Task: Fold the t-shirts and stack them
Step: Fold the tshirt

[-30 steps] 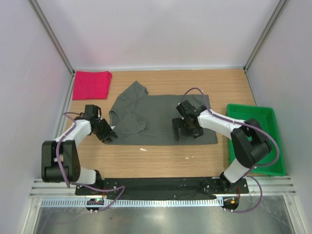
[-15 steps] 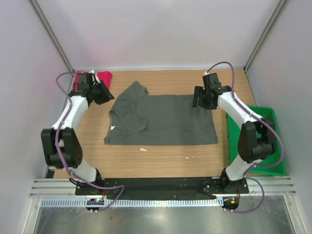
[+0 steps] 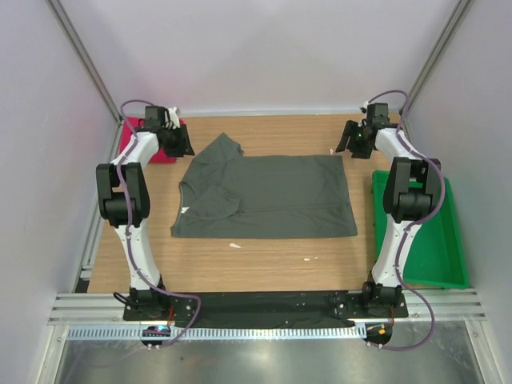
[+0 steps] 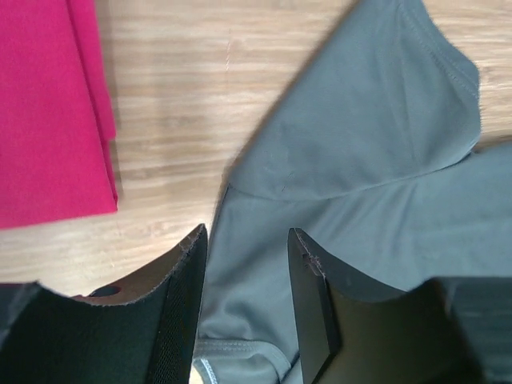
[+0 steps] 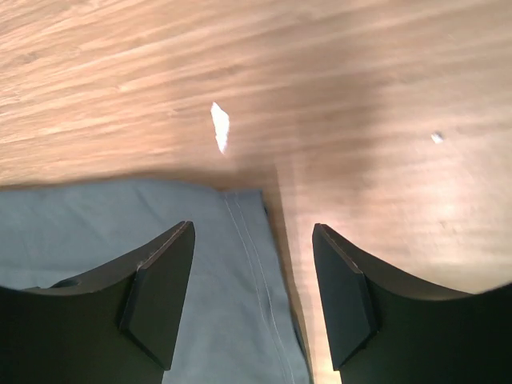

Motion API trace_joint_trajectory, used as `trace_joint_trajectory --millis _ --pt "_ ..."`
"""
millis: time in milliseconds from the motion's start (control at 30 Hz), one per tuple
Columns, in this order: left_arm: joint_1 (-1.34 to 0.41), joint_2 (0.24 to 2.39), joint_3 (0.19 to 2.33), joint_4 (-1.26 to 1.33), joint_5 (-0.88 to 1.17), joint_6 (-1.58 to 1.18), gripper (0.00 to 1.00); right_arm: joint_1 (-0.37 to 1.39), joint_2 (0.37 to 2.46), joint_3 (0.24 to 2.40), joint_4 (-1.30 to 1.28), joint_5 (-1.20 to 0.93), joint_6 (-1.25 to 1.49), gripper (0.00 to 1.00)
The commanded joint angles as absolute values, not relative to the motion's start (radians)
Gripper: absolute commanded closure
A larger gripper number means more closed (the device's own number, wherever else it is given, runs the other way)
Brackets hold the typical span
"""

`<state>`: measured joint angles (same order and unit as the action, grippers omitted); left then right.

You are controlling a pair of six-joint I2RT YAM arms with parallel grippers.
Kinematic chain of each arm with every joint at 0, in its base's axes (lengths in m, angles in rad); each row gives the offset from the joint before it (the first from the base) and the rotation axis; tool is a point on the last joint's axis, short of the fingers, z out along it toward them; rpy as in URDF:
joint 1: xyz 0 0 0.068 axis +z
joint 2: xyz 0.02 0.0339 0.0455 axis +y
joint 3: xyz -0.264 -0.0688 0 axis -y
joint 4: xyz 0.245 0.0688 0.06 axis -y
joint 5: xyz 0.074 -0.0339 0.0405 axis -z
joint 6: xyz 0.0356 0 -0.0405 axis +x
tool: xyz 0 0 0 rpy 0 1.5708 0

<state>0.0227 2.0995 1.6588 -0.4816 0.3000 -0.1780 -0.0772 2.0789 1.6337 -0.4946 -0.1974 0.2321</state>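
Observation:
A dark grey-olive t-shirt (image 3: 264, 196) lies spread flat in the middle of the wooden table, its collar to the left and one sleeve pointing to the far side. A pinkish-red t-shirt (image 3: 136, 142) lies folded in the far left corner, partly behind my left arm. My left gripper (image 3: 178, 142) hovers open over the grey shirt's far sleeve (image 4: 360, 112), with the red shirt (image 4: 48, 104) to its left. My right gripper (image 3: 350, 140) stands open over the far right hem corner (image 5: 240, 264). Neither holds cloth.
A green plastic tray (image 3: 416, 232) stands at the right table edge, partly under my right arm. Small white scraps (image 3: 234, 245) lie on the wood near the shirt's front edge, and another scrap (image 5: 219, 128) lies beyond the hem corner. Walls enclose the back and sides.
Both arms have swung from the shirt's near side out to its far corners. The right jaws have narrowed and the left jaws have widened a little.

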Motion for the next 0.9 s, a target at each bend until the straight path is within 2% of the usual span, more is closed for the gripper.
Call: trace_joint_trajectory --millis 0,200,533,867 --pt "0.026 2.120 1.741 -0.488 0.340 -0.127 0.53 -0.061 2.118 1.733 -0.486 -0.247 0.173 0.34" --pt "0.022 2.178 1.763 -0.491 0.403 -0.118 0.55 -0.068 2.204 1.782 -0.486 -0.319 0.135 0.36" --pt "0.009 2.263 1.825 -0.525 0.396 -0.110 0.55 -0.077 2.252 1.790 -0.494 -0.356 0.161 0.37" --pt "0.009 2.301 1.864 -0.543 0.428 -0.109 0.60 -0.078 2.261 1.784 -0.517 -0.420 0.161 0.46"
